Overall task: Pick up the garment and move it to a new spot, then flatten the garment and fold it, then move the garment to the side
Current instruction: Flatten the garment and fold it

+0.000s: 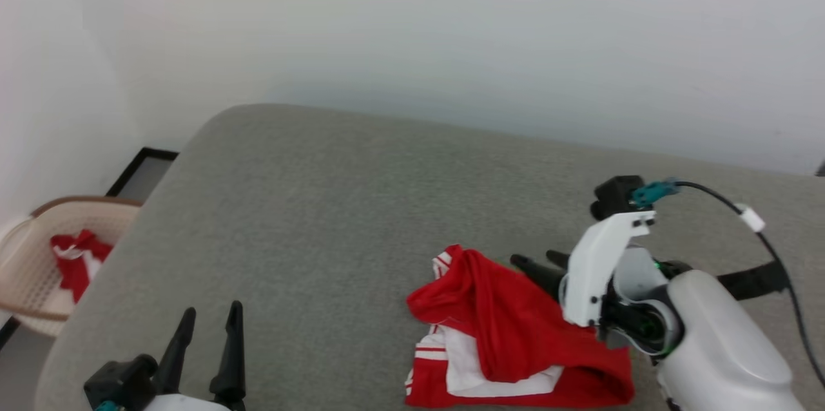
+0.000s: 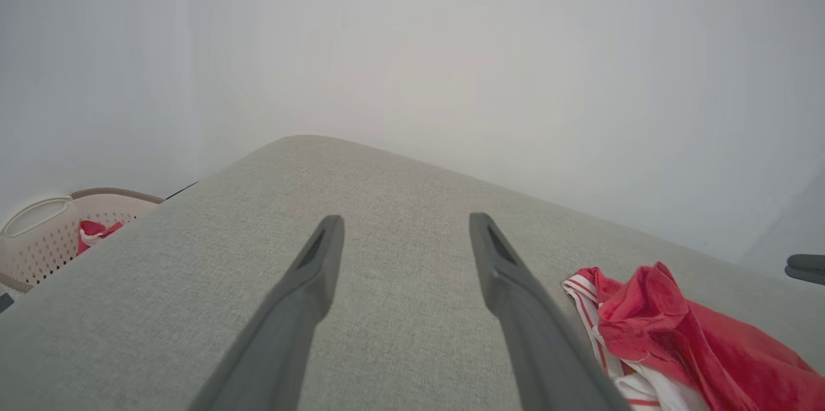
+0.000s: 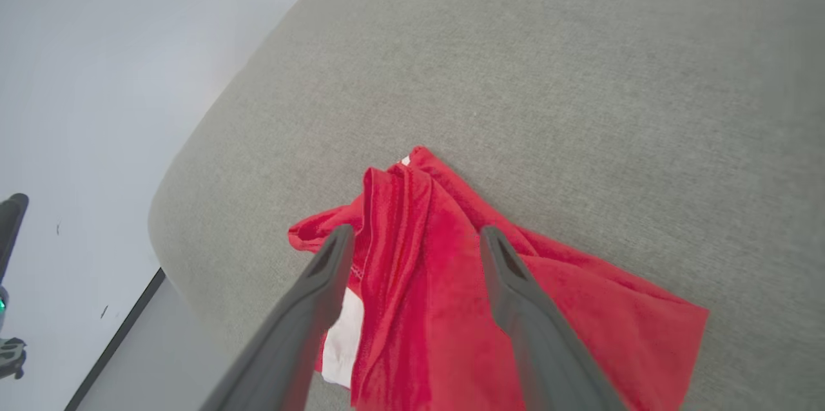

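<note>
R gripper hangs w/ jaws spread wide, nothing pinched. The garment lies crumpled right under & ahead of its fingers, a raised red ridge running between them, on the grey cushion. L gripper is also spread & empty, w/ the garment well off to its right. Looks like thin, soft jersey cloth: light, floppy, prob. a bit slick, no shape of its own. I'd pinch hem or shoulder edges w/ both grippers, not the bunched middle.
</note>
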You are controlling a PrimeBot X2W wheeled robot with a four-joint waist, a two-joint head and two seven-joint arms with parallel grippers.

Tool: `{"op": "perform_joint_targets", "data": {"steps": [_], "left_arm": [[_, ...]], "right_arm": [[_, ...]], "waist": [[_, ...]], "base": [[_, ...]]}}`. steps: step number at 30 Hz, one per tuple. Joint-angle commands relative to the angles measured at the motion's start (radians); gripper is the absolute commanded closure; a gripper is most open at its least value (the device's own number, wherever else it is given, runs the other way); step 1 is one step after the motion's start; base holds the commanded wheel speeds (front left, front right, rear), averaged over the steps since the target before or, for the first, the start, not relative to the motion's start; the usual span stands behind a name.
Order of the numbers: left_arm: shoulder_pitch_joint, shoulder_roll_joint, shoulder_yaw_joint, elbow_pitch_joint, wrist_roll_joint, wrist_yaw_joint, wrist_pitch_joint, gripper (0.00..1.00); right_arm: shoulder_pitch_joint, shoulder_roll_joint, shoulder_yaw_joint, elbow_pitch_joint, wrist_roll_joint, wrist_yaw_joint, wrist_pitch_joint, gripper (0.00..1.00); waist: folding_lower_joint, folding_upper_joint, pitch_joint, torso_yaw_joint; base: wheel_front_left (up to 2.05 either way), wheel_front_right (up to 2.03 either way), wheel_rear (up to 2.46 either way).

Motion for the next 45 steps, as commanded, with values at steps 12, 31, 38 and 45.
{"op": "perform_joint_targets", "data": {"steps": [12,31,38,45], "left_arm": [[0.043,0.027,0.017,-0.027,0.014,0.012,-0.006,0.0],[0.077,0.06,0.038,-0.029,0.032,0.024,-0.007,0.0],[0.087,0.068,0.038,-0.018,0.037,0.025,-0.008,0.0],[0.1,0.075,0.048,-0.011,0.041,0.029,-0.009,0.0]], "right_arm": [[0.139,-0.147,-0.02,-0.232,0.023,-0.001,-0.164,0.0],[0.318,-0.302,-0.087,-0.315,-0.065,-0.001,-0.583,0.0],[0.385,-0.309,-0.126,-0.297,-0.109,-0.001,-0.676,0.0],[0.449,-0.292,-0.186,-0.281,-0.146,-0.001,-0.739,0.0]], "waist": [[0.0,0.0,-0.021,-0.137],[0.0,0.0,-0.029,-0.245],[0.0,0.0,-0.033,-0.254],[0.0,0.0,-0.037,-0.253]], "base": [[0.0,0.0,0.0],[0.0,0.0,0.0],[0.0,0.0,0.0],[0.0,0.0,0.0]]}}
